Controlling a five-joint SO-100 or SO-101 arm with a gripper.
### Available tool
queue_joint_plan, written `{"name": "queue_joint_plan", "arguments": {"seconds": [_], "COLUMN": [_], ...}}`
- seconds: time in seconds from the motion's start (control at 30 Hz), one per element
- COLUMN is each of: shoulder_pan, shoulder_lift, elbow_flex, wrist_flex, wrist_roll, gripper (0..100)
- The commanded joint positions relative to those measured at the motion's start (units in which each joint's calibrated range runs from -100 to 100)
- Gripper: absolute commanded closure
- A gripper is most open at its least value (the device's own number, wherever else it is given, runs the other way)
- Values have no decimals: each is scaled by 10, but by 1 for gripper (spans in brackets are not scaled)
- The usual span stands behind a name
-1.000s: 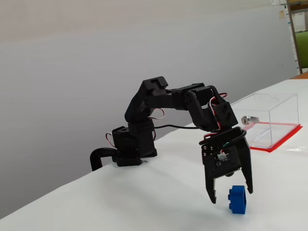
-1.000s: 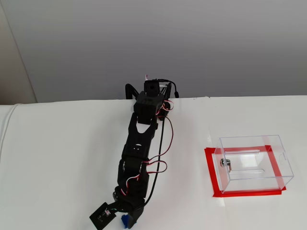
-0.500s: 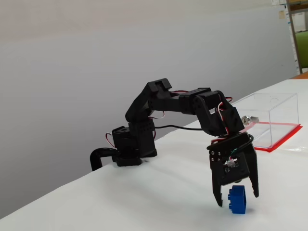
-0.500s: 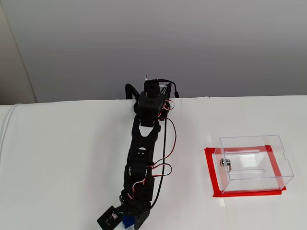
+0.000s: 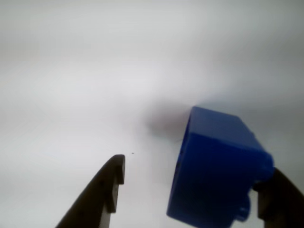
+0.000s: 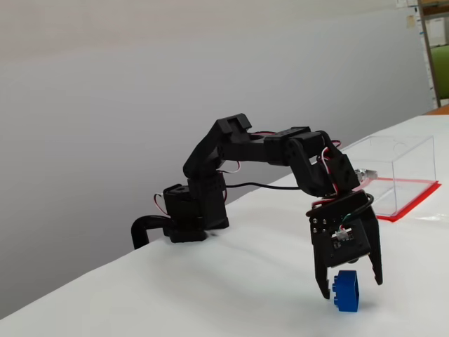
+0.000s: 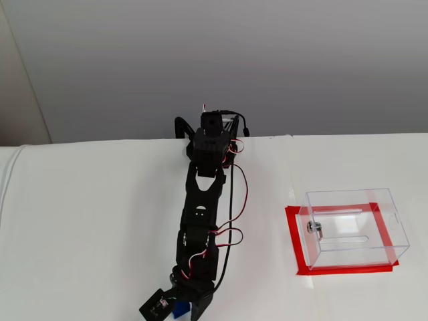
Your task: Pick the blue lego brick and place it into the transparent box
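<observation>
The blue lego brick (image 5: 216, 175) lies on the white table between my gripper's (image 5: 197, 167) black fingers. It touches the right finger, with a gap to the left finger. The jaws are open. In a fixed view the gripper (image 6: 351, 286) points down around the brick (image 6: 346, 291), which rests on the table. In the other fixed view the brick (image 7: 180, 309) peeks out under the gripper (image 7: 184, 313) at the bottom edge. The transparent box (image 7: 354, 227) stands on its red base, apart from the arm on the right; it also shows in a fixed view (image 6: 396, 172).
The arm's base (image 7: 210, 137) is clamped at the table's far edge by a grey wall. A small silver lock (image 7: 314, 228) sits on the box's left wall. The white table (image 7: 80, 227) extends left of the arm.
</observation>
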Motion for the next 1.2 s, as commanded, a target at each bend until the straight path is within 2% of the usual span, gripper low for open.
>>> {"name": "queue_joint_plan", "arguments": {"seconds": [0.0,0.17,0.37,1.07,1.17], "shoulder_pan": [-1,-1,0,11,9], "shoulder_lift": [-12,-12,-10,-19,-20], "elbow_flex": [-34,-34,-34,-34,-43], "wrist_flex": [-8,-4,-4,-3,-3], "wrist_roll": [-3,-3,-3,-2,-2], "gripper": [70,71,85,85,79]}}
